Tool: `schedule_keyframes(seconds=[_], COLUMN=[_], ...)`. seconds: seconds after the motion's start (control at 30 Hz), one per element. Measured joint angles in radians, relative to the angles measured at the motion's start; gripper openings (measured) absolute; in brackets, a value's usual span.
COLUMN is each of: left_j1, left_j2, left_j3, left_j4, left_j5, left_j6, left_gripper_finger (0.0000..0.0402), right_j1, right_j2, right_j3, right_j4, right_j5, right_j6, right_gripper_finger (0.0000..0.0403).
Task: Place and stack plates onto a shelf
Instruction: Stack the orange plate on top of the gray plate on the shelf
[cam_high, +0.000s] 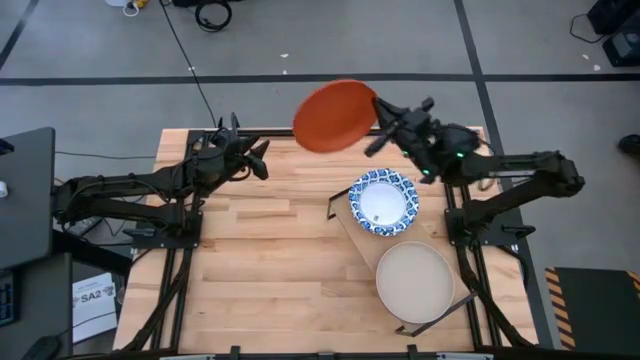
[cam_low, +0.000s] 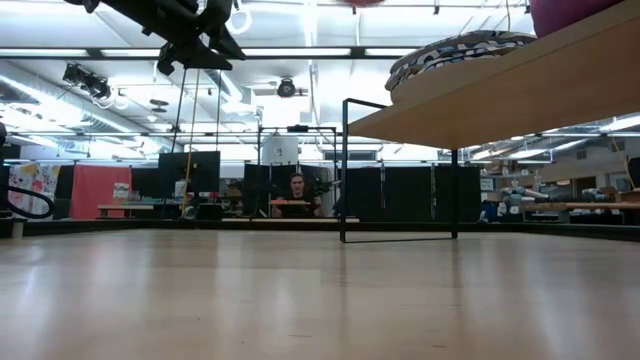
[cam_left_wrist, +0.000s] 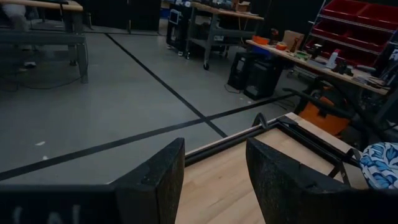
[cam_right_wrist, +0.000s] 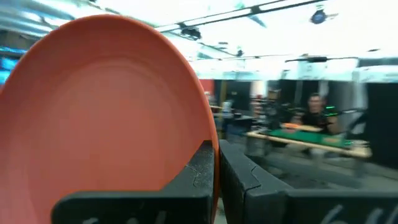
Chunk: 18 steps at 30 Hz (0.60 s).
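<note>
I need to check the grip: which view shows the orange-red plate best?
The right wrist view: the orange-red plate fills it, its rim pinched in the right hand. The high view shows it whole but smaller; the low and left wrist views miss it.

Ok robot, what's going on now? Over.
Right end effector shut on orange plate, high over table's far edge. Left end effector open, empty. Blue plate on shelf. Nothing blocking.

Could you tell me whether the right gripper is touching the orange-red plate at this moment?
Touching. The right wrist view shows the right gripper closed on the rim of the orange-red plate.
</note>
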Motion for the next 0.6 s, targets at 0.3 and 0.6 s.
schedule_keyframes(seconds=[0.3,0.6], left_j1=[0.0,0.0], left_j2=[0.0,0.0], left_j3=[0.0,0.0], left_j4=[-0.023,-0.023], left_j5=[0.001,0.001], left_j6=[0.0,0.0], left_gripper_finger=[0.0178,0.0178], right_j1=[0.174,0.323], right_j2=[-0.184,-0.323], right_j3=[0.0,0.0], right_j4=[-0.289,-0.649], right_j5=[-0.003,-0.209], right_j6=[0.259,0.814], right_gripper_finger=[0.0013,0.0013])
